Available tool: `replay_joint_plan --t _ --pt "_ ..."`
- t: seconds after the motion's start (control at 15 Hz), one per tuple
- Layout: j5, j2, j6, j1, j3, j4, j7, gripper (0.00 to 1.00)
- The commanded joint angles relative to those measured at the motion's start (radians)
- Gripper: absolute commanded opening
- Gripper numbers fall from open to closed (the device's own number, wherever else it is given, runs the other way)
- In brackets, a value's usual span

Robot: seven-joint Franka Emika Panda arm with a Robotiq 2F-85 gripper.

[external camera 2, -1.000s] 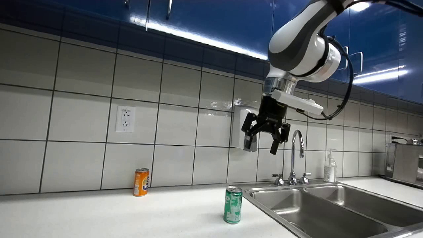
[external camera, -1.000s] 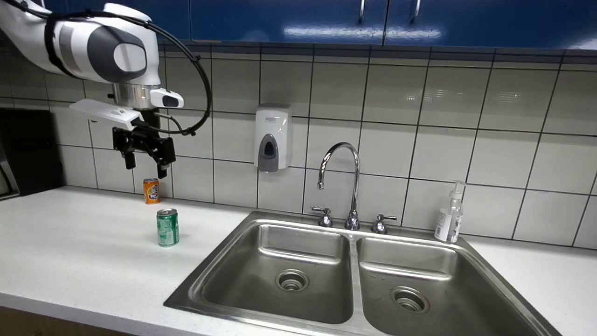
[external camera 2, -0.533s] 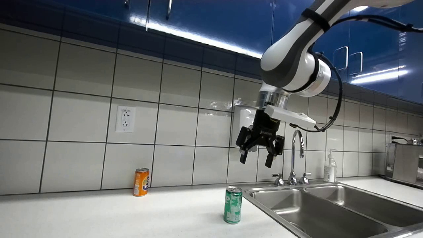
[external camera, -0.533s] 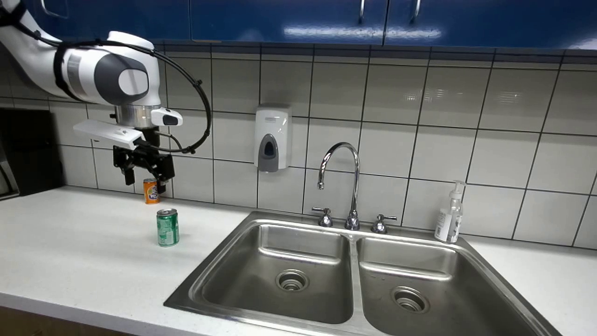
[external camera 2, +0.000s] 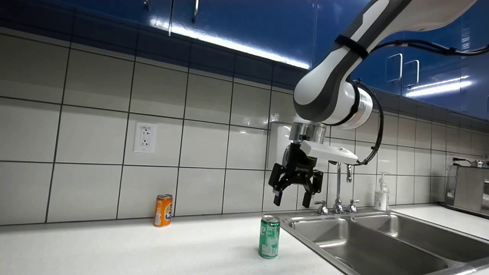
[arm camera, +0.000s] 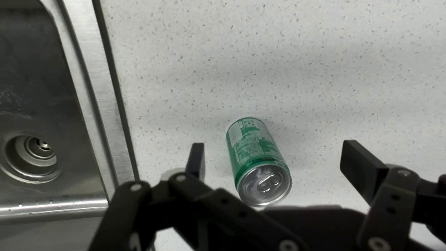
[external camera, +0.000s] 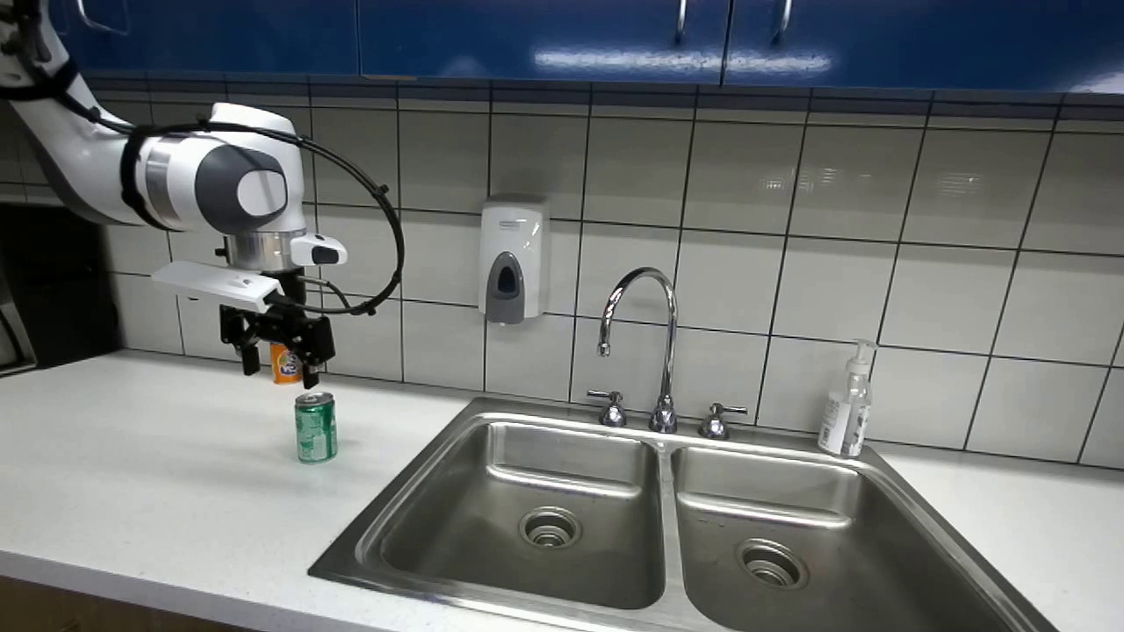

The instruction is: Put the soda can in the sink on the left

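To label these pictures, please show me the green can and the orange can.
Green can (arm camera: 256, 152), wrist view: on its printed side.
Orange can (external camera 2: 163, 211), in an exterior view: on its printed side.

1. The countertop (external camera: 158, 465) is white, with fine specks showing in the wrist view.
2. A green can (external camera 2: 269, 236) stands upright on it, left of the steel sink (external camera: 342, 566) and apart from it.
3. An orange can (external camera 2: 163, 211) stands upright farther left, near the far edge.
4. The two-basin sink is set into the countertop, right of the cans.
5. A black boxy object (external camera: 57, 290) stands at the far left, cut off by the frame.
6. A steel appliance (external camera 2: 467, 187) stands at the far right, likewise cut off.
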Motion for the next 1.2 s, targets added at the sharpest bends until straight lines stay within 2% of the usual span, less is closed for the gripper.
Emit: replay_joint_plan --t 0.0,1.13 --pt "-0.040 0.072 0.037 -0.002 0.011 0.044 0.024 1.00" --pt "-0.099 0.294 0.068 0.012 -0.003 0.202 0.027 1.00"
